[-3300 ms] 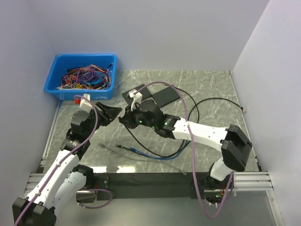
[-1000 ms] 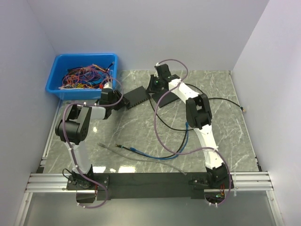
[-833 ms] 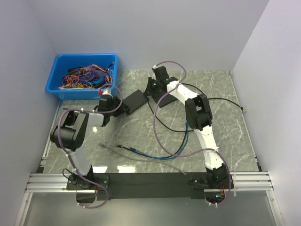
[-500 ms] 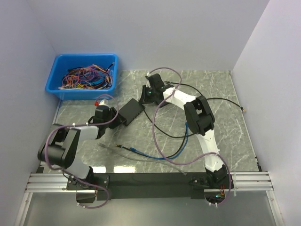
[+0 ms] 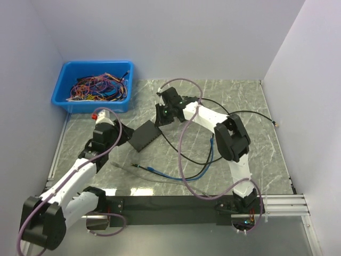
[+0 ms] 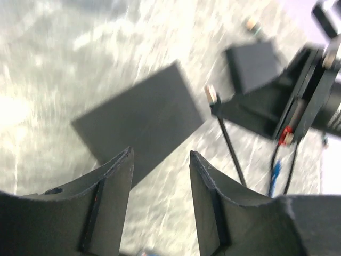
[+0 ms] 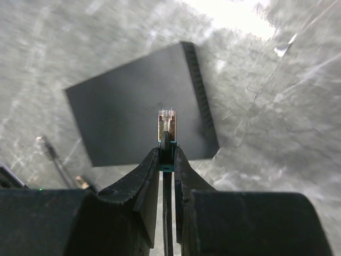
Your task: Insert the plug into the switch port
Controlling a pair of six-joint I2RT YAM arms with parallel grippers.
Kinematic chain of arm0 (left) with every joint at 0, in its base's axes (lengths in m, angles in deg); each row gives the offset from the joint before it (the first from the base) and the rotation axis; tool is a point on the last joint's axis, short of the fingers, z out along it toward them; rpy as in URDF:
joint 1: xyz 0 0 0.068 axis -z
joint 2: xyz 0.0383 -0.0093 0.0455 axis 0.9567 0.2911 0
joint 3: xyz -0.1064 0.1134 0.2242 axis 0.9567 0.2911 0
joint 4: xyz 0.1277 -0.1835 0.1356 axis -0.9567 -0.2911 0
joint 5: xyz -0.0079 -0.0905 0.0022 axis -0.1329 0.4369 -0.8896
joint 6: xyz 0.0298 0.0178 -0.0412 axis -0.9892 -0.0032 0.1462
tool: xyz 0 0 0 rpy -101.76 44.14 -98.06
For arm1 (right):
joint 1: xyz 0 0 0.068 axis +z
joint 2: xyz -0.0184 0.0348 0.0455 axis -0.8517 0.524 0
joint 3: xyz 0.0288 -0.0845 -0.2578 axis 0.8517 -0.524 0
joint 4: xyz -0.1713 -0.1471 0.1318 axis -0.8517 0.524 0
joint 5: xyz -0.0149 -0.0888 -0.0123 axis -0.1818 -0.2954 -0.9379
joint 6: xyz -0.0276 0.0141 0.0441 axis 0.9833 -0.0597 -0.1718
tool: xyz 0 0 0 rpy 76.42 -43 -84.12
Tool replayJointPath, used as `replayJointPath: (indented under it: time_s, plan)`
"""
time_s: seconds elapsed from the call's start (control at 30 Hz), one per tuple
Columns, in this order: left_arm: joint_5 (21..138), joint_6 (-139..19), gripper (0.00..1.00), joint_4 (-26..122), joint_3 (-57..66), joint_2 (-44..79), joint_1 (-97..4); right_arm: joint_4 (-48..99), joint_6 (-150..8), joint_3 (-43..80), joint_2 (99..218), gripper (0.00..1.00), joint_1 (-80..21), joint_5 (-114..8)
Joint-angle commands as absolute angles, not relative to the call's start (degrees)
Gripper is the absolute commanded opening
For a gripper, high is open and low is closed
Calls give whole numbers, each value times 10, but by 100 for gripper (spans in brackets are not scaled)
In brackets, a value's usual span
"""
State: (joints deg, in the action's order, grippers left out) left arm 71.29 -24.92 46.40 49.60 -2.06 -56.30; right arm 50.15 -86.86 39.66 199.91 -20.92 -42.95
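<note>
Two grippers face one flat black rectangular switch box, which lies on the grey marbled tabletop between them. The right gripper is pinched tight on a clear plastic plug, gripping its rear where the thin black cable begins. The plug hangs near the switch's edge, in no port. The left gripper stands parted and empty beside the switch.

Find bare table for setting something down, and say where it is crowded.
Bare table: the far right corner beyond the black cable, and near right between right arm and wall. Crowded: around the switch, between left gripper and right gripper.
</note>
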Motion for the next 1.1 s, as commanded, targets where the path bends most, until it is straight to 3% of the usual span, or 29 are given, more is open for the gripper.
replayJointPath:
  time_s: [0.0, 0.2, 0.37, 0.5, 0.67, 1.07]
  plan:
    - [662, -282, 52, 428, 463, -48, -561, 512, -850, 387, 1909, 0, -210, -466]
    - [628, -278, 53, 497, 470, -16, -562, 456, -862, 226, 1818, 0, -186, -508]
    - [599, -316, 56, 658, 512, 30, -565, 398, -870, 119, 1763, 0, -122, -544]
    - [668, -324, 56, 681, 480, 108, -602, 338, -883, 43, 1745, 0, -82, -571]
    - [814, -289, 55, 783, 485, 211, -677, 305, -882, 34, 1769, 0, -57, -594]
    - [899, -280, 50, 869, 446, 366, -686, 327, -858, 120, 1845, 0, -29, -619]
